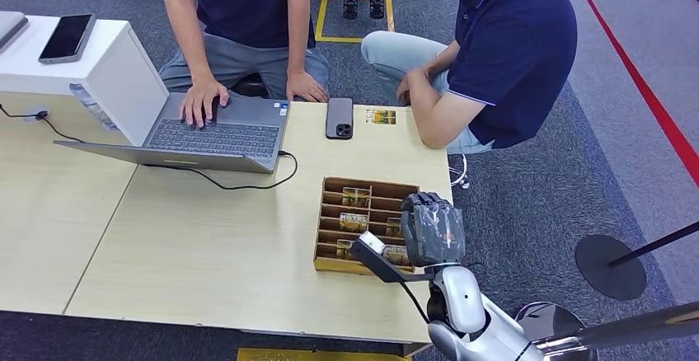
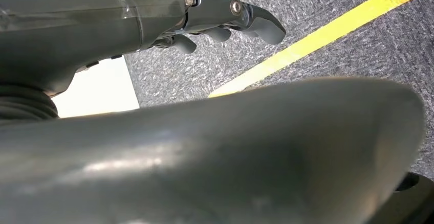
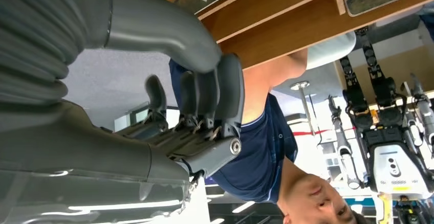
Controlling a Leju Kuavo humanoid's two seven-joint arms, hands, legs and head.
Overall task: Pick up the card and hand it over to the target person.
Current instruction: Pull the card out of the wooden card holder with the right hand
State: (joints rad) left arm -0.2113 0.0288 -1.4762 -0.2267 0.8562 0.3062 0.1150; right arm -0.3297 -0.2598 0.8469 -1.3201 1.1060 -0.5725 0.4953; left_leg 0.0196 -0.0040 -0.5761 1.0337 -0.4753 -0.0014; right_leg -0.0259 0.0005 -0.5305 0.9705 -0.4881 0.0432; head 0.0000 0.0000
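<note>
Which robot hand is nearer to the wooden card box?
Right. The right robot hand is at the wooden card box; the left robot hand hangs over carpet.

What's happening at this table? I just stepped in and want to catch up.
The robot's right hand hovers at the near right end of a wooden slotted tray of cards on the table; no card can be seen in it, so the pickup looks not yet done. Its left hand hangs over the carpet. Two people sit across the table: one rests a hand on a laptop, the other leans an arm on the table edge beside a phone and a loose card.
</note>
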